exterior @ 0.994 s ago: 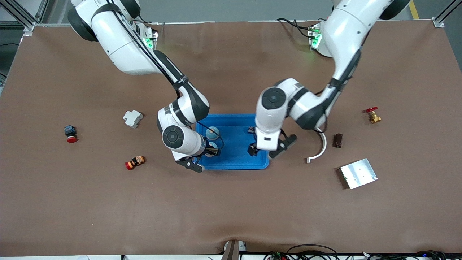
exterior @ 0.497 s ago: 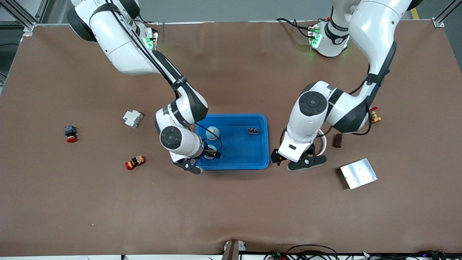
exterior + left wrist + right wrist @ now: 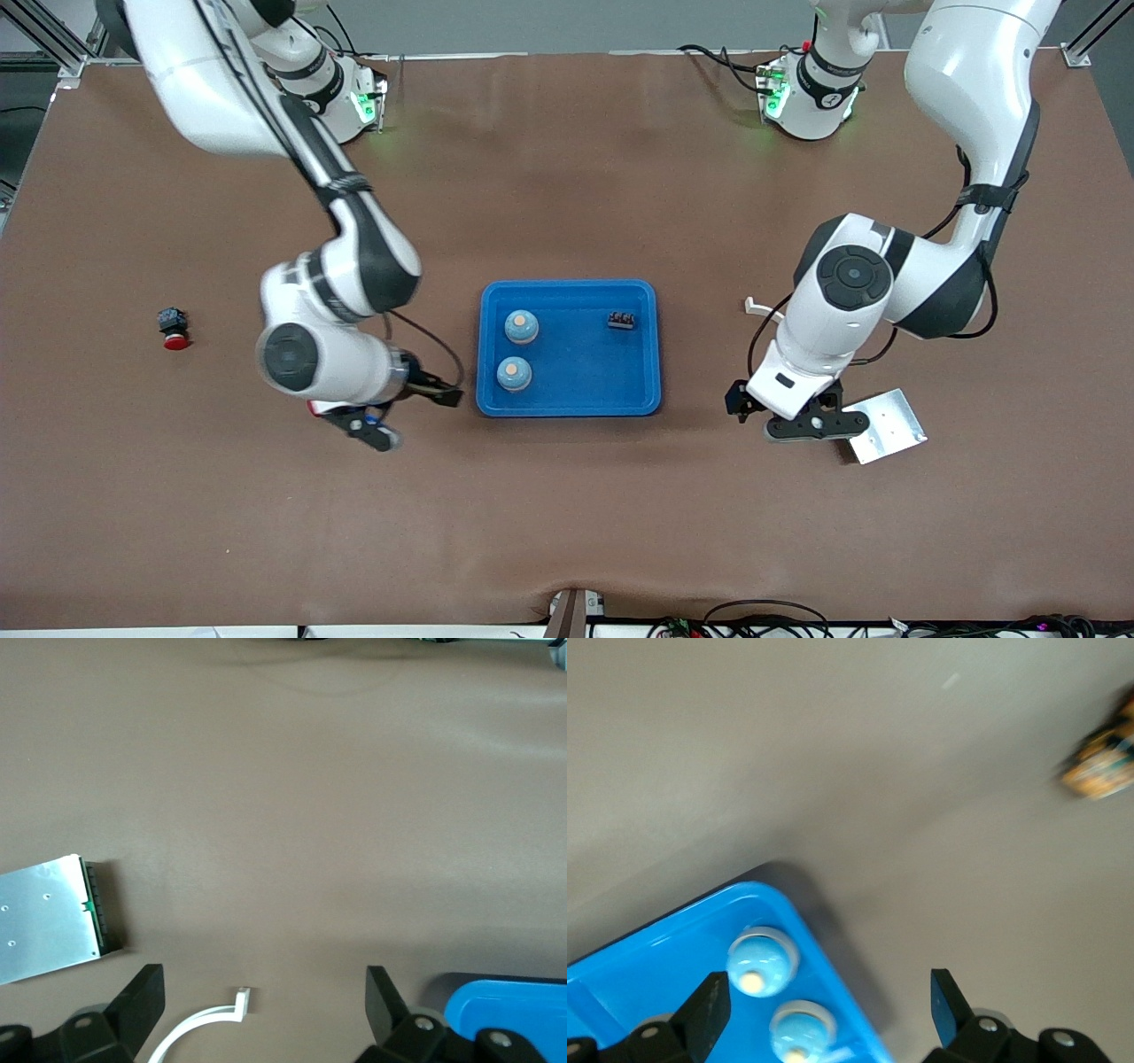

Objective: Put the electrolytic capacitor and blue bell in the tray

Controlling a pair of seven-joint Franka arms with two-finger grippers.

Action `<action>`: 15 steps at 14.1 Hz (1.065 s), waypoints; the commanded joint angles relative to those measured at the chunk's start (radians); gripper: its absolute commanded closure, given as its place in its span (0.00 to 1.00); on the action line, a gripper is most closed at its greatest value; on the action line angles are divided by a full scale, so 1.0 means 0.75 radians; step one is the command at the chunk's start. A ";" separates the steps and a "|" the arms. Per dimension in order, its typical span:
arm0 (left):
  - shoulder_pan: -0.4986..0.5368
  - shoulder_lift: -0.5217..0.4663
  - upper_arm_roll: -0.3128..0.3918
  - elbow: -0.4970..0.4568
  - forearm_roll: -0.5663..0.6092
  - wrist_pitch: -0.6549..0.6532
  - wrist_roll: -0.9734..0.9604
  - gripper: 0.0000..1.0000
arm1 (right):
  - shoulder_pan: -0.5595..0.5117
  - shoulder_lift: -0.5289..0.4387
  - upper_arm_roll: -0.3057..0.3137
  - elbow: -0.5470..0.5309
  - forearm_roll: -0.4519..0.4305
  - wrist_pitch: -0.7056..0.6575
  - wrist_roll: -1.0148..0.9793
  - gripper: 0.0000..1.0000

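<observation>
Two bells [image 3: 521,326] and a small dark part [image 3: 622,320], which we took for the capacitor, lay in the tray [image 3: 569,404]. Both tools, left [image 3: 793,415] and right [image 3: 409,409], hung open and empty over the surface beside it. We judged the task done.

Even overhead lighting, with motion blur mostly in one wrist camera.

Diffuse light from above leaves the matte brown worktop [image 3: 567,514] evenly bright, with soft, short shadows under both white arms and beside the shallow bright blue rectangular plastic tray [image 3: 569,408]. Green indicator lamps glow at the arm bases. The front and left wrist views are sharp, save for the moving right arm in the front one; the right wrist view is smeared, its small orange part [image 3: 1099,766] rendered as a streak. The folded silver metal plate [image 3: 886,425] shows mild glare.
</observation>
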State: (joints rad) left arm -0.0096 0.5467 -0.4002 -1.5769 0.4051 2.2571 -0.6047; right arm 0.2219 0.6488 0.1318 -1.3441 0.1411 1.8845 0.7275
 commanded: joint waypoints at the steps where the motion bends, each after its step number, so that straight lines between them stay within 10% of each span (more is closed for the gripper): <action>1: 0.052 -0.060 -0.015 -0.018 -0.090 -0.031 0.153 0.00 | -0.099 -0.151 -0.036 -0.045 -0.014 -0.162 -0.212 0.00; 12: 0.148 -0.236 -0.015 -0.014 -0.250 -0.245 0.321 0.00 | -0.429 -0.627 -0.184 -0.139 -0.012 -0.412 -0.804 0.00; 15: -0.021 -0.330 0.213 0.018 -0.406 -0.397 0.495 0.00 | -0.437 -0.683 -0.184 -0.137 -0.041 -0.451 -0.864 0.00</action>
State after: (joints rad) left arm 0.0567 0.3657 -0.3552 -1.5665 0.1821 2.0275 -0.3161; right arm -0.1011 0.1903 -0.0218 -1.4015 0.1363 1.5524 0.0985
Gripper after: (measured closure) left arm 0.000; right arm 0.000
